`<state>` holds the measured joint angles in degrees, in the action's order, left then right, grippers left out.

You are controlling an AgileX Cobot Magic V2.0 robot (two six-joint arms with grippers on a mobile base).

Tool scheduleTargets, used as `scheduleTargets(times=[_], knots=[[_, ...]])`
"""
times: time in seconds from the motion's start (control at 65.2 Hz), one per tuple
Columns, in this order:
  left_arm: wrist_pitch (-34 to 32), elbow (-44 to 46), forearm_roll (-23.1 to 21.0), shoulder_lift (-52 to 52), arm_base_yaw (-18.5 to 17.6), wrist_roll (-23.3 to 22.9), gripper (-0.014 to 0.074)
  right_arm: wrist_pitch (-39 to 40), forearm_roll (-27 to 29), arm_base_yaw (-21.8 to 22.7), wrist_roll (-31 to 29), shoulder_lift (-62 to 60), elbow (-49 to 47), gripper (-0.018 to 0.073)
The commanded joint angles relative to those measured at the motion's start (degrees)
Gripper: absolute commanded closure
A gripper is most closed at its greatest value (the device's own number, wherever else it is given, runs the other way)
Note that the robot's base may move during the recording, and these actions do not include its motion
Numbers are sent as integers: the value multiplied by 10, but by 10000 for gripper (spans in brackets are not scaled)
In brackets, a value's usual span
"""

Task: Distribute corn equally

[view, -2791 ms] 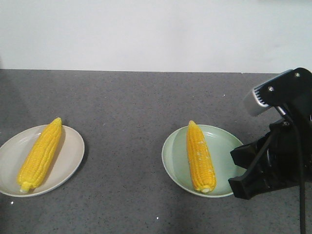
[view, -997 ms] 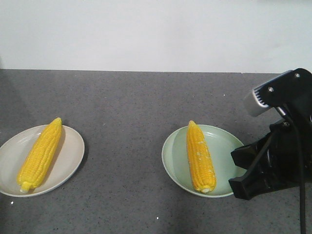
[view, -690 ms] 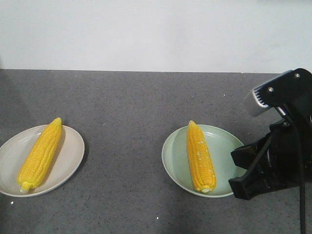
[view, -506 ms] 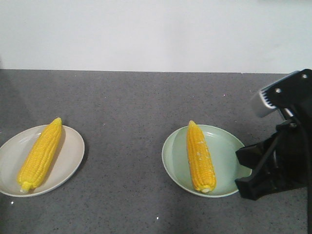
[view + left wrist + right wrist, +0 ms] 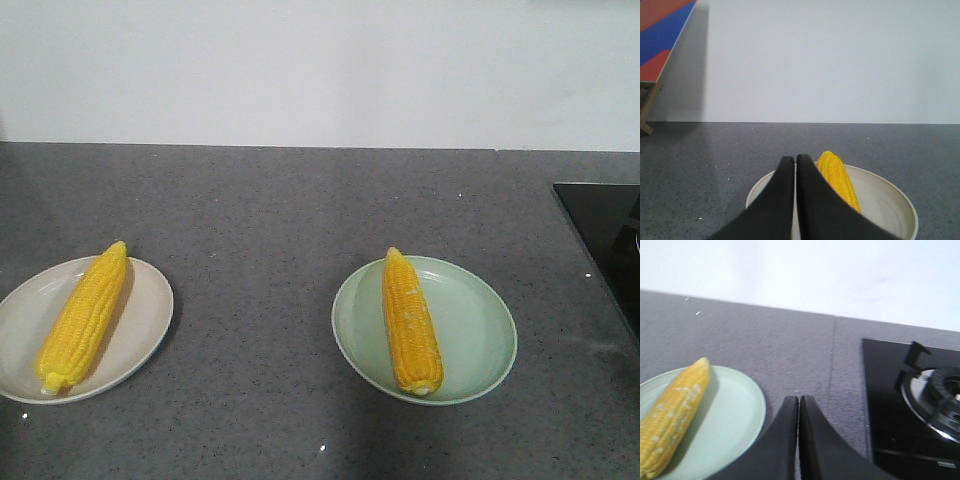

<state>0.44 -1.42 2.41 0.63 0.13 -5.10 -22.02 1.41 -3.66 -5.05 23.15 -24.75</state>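
Observation:
One corn cob (image 5: 83, 316) lies on a beige plate (image 5: 148, 318) at the left of the grey counter. A second corn cob (image 5: 410, 320) lies on a pale green plate (image 5: 475, 330) right of centre. Neither arm shows in the front view. In the left wrist view my left gripper (image 5: 794, 160) is shut and empty, over the beige plate (image 5: 890, 202), with the cob (image 5: 837, 180) just to its right. In the right wrist view my right gripper (image 5: 798, 399) is shut and empty, over the counter beside the green plate (image 5: 732, 415) and its cob (image 5: 674, 415).
A black glass hob (image 5: 605, 235) with a burner (image 5: 937, 400) is set into the counter at the right. A white wall (image 5: 320, 70) backs the counter. A red and blue board (image 5: 662, 35) leans at the far left.
My right arm, which stood beside the green plate at the right, has drawn back out of the front view. Both cobs and plates stay where they were.

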Motion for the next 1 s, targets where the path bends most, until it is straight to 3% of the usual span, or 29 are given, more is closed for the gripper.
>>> scheduleTargets(times=[0.0,0.138,0.368,0.981], knots=[[-40,10,-4,10,-1,-1,603,84,10,31,-7,-47,36,566],[-40,10,-4,10,-1,-1,603,124,20,55,-7,-111,103,565],[-40,10,-4,10,-1,-1,603,173,25,56,-4,-173,174,565],[-40,10,-4,10,-1,-1,603,213,26,61,20,-243,268,565]])
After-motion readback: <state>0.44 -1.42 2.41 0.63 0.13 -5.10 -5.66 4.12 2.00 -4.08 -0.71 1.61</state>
